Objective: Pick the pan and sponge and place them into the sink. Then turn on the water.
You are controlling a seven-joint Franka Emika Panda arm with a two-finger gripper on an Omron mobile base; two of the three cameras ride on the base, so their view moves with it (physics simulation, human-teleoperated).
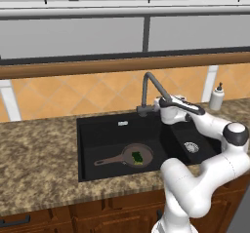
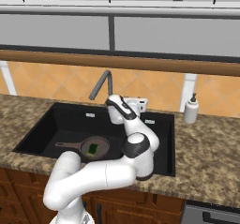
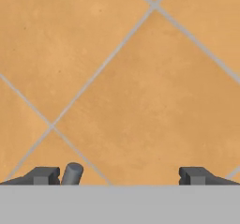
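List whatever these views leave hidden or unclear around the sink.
- Dark grey gooseneck faucet: its base and handle sit behind the white arm in the right base view.
- Small right basin of the black sink: mostly covered by the arm in the right base view.
- Open gripper: hand view faces orange tiles.

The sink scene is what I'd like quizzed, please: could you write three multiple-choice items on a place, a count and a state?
1. Where does the sponge lie?
A. on the counter
B. in the pan
C. in the right basin

2. How many basins has the sink?
A. one
B. two
C. three

3. How stands the claw?
A. open, holding nothing
B. shut on the sponge
C. shut on the pan handle

Answers: 1 B, the green block rests inside the pan in the left basin. 2 B, a divider splits a larger left and a smaller right basin. 3 A, the hand view shows its tips wide apart before orange tiles.
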